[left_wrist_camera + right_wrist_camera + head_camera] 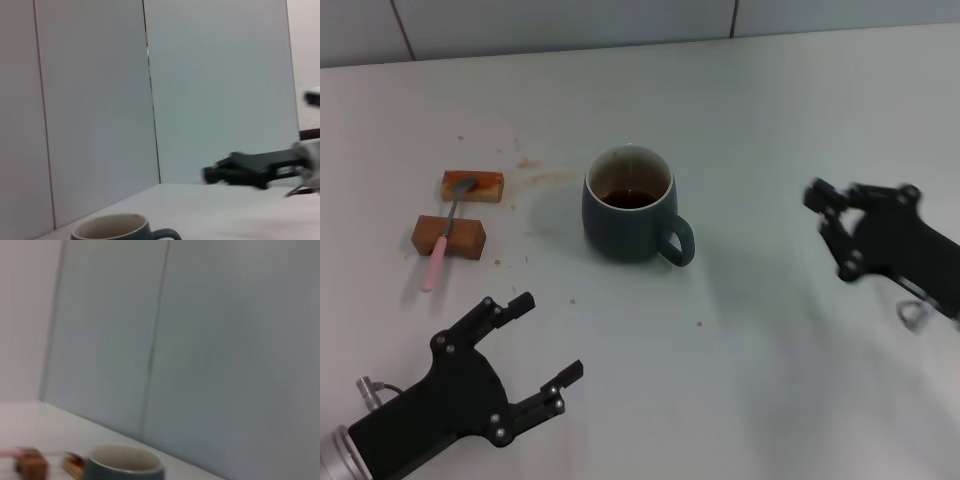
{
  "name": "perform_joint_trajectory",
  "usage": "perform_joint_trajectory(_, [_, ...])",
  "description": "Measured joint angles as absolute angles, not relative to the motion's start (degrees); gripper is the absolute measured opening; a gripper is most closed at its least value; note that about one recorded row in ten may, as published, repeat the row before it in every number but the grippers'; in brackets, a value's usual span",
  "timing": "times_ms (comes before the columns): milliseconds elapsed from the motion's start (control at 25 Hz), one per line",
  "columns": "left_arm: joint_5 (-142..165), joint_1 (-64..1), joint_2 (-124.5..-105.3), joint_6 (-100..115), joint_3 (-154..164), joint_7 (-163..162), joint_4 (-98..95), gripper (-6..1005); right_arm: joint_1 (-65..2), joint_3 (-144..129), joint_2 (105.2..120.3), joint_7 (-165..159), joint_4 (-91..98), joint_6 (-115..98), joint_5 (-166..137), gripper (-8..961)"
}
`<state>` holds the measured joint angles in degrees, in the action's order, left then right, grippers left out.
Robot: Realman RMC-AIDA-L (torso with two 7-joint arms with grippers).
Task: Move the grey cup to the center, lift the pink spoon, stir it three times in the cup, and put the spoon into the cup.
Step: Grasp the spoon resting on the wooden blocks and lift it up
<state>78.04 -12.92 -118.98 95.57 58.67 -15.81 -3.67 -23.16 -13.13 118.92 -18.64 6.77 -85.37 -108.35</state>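
The grey cup (630,205) stands upright near the middle of the table with dark liquid inside and its handle toward the front right. It also shows low in the left wrist view as the grey cup (115,229) and in the right wrist view as the grey cup (125,465). The pink spoon (442,240) lies across two brown blocks at the left, bowl on the far one. My left gripper (548,336) is open near the front left, apart from the spoon and the cup. My right gripper (828,232) hovers nearly closed to the right of the cup, holding nothing.
Two brown blocks (472,185) (448,236) carry the spoon at the left. Brown stains and crumbs (542,178) mark the table between blocks and cup. A pale panelled wall (620,20) runs along the table's far edge. A small cable loop hangs from the right arm.
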Motion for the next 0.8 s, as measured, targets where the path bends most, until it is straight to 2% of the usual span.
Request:
perform_joint_trajectory(240, [78.05, -13.26, -119.01, 95.82, 58.07, -15.81, -3.59, 826, -16.70, -21.00, 118.91, -29.86, 16.32, -98.64, -115.97, 62])
perform_joint_trajectory(640, [78.05, -13.45, -119.00, 95.83, 58.00, -15.84, -3.08, 827, -16.24, -21.65, 118.92, -34.14, 17.87, -97.25, -125.53, 61])
perform_joint_trajectory(800, [78.05, -13.45, -119.00, 95.83, 58.01, -15.82, -2.90, 826, -17.10, -21.64, 118.92, -35.93, 18.21, -96.33, -128.69, 133])
